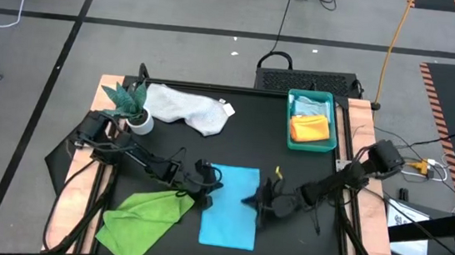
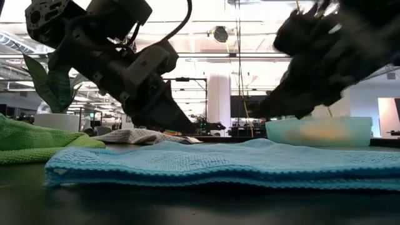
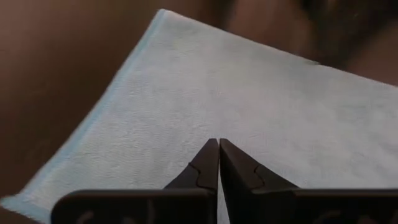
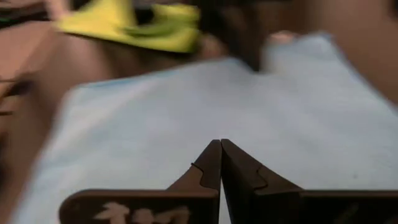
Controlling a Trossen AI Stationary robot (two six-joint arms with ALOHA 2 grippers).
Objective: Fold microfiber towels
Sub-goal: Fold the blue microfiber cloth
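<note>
1. As seen in the high view, the turquoise-blue towel (image 1: 230, 206) lies flat on the bench (image 1: 235, 137) as a rectangle, long axis running from the far side toward the front edge. The left end effector (image 1: 210, 179) sits at its left far corner; the right end effector (image 1: 256, 200) sits at its right edge. Both are about equally near, one on each long side. The lime green towel (image 1: 145, 216) lies crumpled to the left.
2. Low view: the towel (image 2: 219, 164) spreads across the frame, already doubled by the look of its edge. Both arms hang just above it.
3. Left wrist view: left end effector (image 3: 219, 144) clenched, tips together over the cloth (image 3: 249, 112), nothing pinched.
4. Right wrist view: right end effector (image 4: 221, 144) likewise clenched and empty, with the towel (image 4: 186, 112) ahead of it.
5. Judgement: the next fold likely runs across the long axis.
</note>
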